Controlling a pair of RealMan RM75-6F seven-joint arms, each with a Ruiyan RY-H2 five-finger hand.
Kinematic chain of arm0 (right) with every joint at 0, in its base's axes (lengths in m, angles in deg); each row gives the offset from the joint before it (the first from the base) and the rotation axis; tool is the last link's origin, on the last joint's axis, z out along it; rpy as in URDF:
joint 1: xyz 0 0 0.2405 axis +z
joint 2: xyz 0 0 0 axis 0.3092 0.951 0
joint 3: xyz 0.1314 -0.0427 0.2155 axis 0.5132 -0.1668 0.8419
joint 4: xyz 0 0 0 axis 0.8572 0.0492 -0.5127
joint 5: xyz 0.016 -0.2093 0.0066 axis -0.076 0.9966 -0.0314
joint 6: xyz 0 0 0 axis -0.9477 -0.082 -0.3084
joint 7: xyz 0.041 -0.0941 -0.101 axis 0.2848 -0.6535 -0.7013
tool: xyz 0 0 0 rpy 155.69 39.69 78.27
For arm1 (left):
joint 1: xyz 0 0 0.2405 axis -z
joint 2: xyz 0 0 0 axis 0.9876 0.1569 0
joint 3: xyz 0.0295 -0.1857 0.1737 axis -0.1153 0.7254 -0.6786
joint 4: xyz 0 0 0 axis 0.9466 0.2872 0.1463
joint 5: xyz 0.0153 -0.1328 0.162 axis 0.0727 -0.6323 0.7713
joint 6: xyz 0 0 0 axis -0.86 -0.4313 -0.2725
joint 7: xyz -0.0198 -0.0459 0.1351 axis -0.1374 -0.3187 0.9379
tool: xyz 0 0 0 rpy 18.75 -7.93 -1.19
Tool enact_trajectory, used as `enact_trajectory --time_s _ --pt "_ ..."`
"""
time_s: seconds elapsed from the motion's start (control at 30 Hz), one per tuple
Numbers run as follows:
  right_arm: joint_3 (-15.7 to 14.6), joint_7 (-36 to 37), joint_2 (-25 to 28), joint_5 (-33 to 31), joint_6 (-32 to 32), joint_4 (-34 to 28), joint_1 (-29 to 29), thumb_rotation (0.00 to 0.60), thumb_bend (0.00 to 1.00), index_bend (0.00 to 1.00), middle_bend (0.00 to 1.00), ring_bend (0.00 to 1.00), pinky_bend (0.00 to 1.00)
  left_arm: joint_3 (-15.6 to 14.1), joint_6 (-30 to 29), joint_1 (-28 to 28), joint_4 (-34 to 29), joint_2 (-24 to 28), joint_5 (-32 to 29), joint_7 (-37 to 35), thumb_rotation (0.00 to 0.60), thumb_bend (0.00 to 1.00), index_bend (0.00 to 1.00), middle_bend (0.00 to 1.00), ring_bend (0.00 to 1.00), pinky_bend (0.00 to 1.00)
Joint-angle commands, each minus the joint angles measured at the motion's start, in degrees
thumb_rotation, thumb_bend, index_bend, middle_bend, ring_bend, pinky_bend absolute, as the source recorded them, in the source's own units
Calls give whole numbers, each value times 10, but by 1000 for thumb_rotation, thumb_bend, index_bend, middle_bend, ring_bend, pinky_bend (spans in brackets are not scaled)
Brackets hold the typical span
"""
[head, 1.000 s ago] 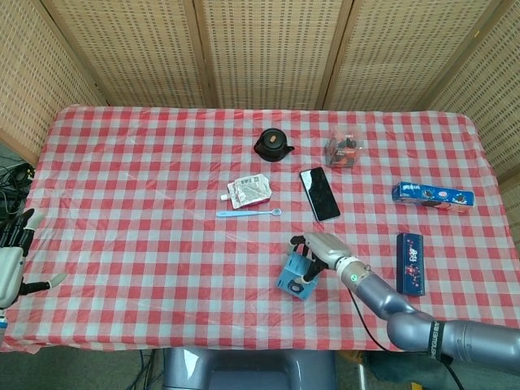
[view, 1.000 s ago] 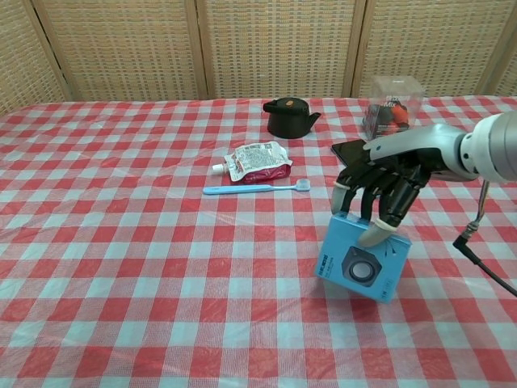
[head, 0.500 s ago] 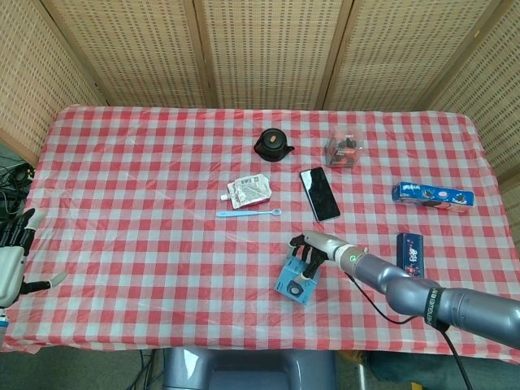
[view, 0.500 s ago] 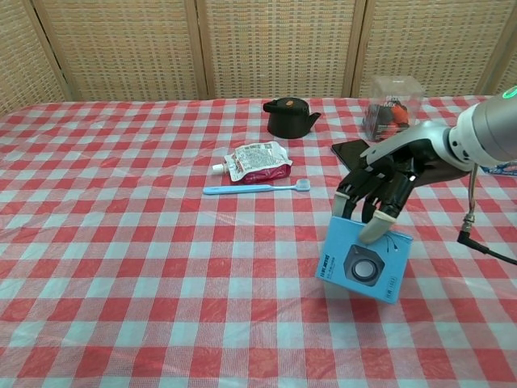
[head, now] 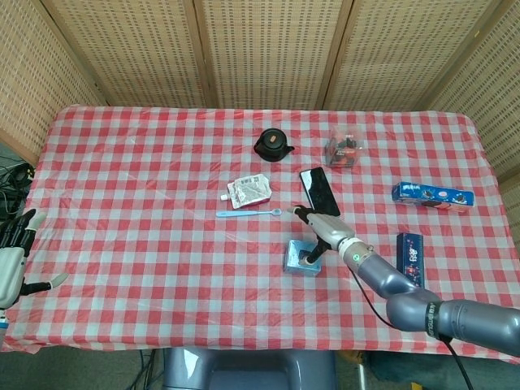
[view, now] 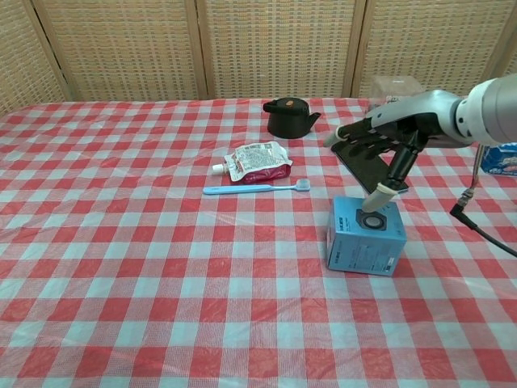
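Note:
A light-blue box with a speaker picture facing up sits flat on the checked tablecloth. My right hand hovers just above and behind it with fingers spread, holding nothing. One fingertip is over the box's top face. My left hand hangs open beyond the table's left edge, far from everything; the chest view does not show it.
Behind the right hand lies a black phone. A blue toothbrush, a pouch and a black pot are further back. A clear box and two blue cartons are on the right.
The light-blue box, gripped and tilted on its edge before, now lies flat with the picture up. The right hand has let go, lifted and spread its fingers. The left hand has not moved.

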Motion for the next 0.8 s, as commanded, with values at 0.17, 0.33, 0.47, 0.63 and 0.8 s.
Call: enact_trajectory --time_s 0.17,0.33,0.47,0.63,0.8 --pt "-14 -46 57 177 -161 -48 -93 600 31 0 0 0 0 -3 -8 -4 0 2 10 -8 600 0 0 0 0 0" --pt "-59 -61 30 357 -331 27 -179 600 0 0 0 0 0 -6 -17 -9 0 1 20 -8 600 0 0 0 0 0" --pt "-80 -49 25 417 -416 60 -233 600 0 0 0 0 0 -10 -28 -14 -2 -1 35 -10 600 0 0 0 0 0" --pt "-92 -50 29 444 -492 66 -291 600 0 0 0 0 0 -17 -42 -22 -4 0 56 -14 600 0 0 0 0 0" --pt "-108 -64 29 454 -527 68 -335 600 0 0 0 0 0 -21 -60 -31 -2 -4 69 -11 600 0 0 0 0 0"
